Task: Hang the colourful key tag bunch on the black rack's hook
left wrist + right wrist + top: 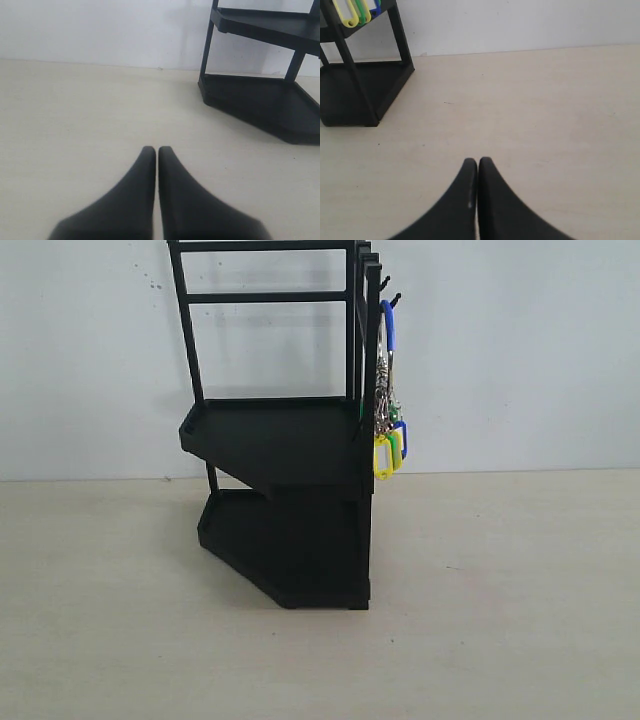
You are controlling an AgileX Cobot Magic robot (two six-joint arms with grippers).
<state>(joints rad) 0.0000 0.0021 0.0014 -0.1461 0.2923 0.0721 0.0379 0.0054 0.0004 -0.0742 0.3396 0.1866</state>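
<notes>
The black rack [285, 440] stands on the table against the white wall. The colourful key tag bunch [389, 430] hangs by its blue-sleeved loop from a small hook [385, 292] at the rack's upper right, its yellow, green and blue tags dangling beside the upper tray. Neither arm shows in the exterior view. My left gripper [157, 150] is shut and empty over bare table, with the rack [260, 95] some way off. My right gripper [478, 162] is shut and empty too, away from the rack [360, 85], where the hanging tags [357, 11] peek in.
A pale wooden table [500, 620] spreads around the rack, with a white wall [520, 350] behind it. Nothing else lies on the table.
</notes>
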